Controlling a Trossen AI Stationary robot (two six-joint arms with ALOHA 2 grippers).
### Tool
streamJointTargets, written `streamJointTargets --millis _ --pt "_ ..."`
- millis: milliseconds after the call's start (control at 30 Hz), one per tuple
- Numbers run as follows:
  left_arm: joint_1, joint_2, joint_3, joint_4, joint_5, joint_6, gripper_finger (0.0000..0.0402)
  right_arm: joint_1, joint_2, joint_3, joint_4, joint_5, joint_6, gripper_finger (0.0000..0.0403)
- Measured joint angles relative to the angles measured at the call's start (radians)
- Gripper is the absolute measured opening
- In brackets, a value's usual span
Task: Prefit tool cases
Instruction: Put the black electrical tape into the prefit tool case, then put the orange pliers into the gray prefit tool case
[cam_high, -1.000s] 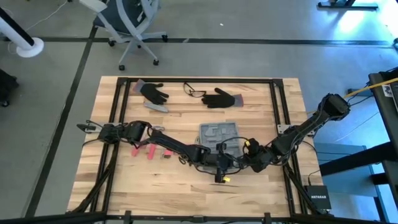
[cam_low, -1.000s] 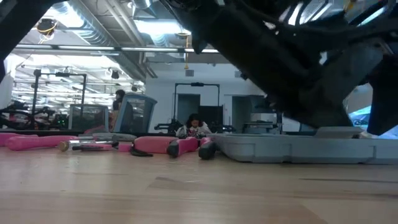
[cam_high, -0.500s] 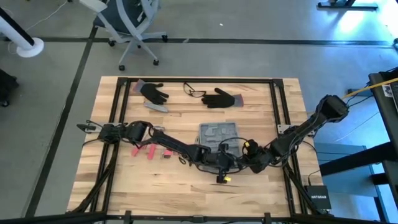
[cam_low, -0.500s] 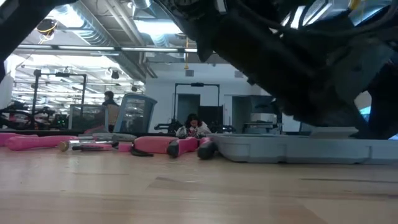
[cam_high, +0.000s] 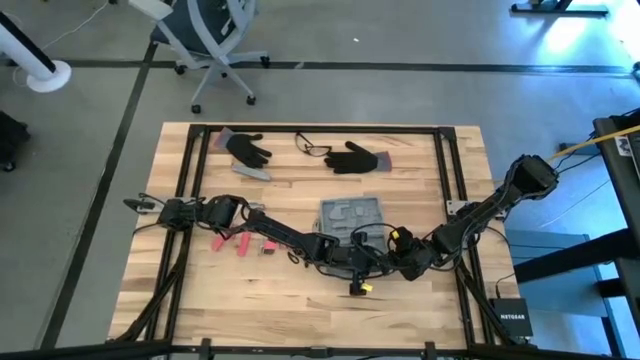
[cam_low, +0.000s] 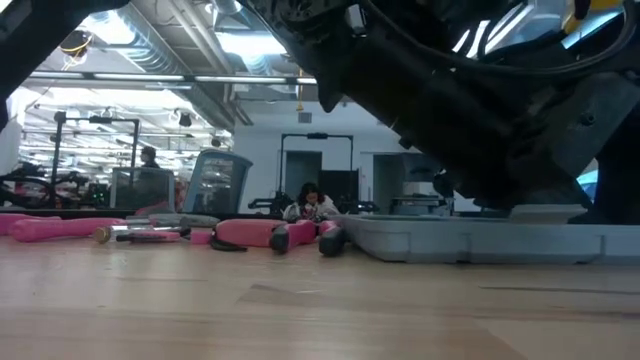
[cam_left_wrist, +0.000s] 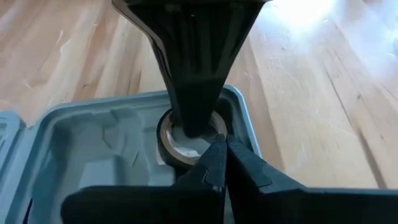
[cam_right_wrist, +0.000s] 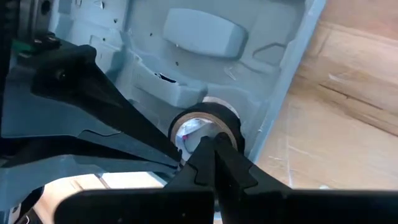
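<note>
The grey-blue tool case lies open and flat on the wooden table; it also shows in the low view. A dark tape roll sits in a round moulded slot at one corner of the case. My left gripper, reaching in from the table's left, is shut at the roll's rim. My right gripper, reaching in from the right, is shut and meets it there. In the high view the arms hide the roll. My left gripper rests its shut fingertips against the outer rim of the tape roll, coming in low and slanting down. The roll stays seated in its slot. My right gripper has its shut fingertips on the roll's top rim, beside the hole; seen from the left wrist, the tips point down into the roll. Whether they pinch the wall cannot be told.
Red-handled tools lie left of the case, under the left arm, and show pink in the low view. Two black gloves and a pair of glasses lie near the far edge. People show in the room beyond.
My right arm has barely moved, its gripper staying close to the left gripper over the case's near end. The case has stayed where it was.
</note>
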Motion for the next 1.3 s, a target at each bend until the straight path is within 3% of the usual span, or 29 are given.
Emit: streamJointTargets --millis 633,1000,1300 --pt "-0.021 -0.128 -0.009 -0.019 -0.007 0.131 0.0000 -0.001 -0.011 0.031 0.007 0.111 -0.028 0.0001" --pt "-0.028 -0.305 -0.007 -0.455 0.034 0.084 0.0000 -0.001 -0.136 0.050 -0.158 0.130 -0.107 0.0026" --pt "-0.020 -0.323 -0.006 -0.720 -0.102 -0.225 0.0000 -0.001 -0.253 0.050 -0.044 0.258 -0.204 0.0061"
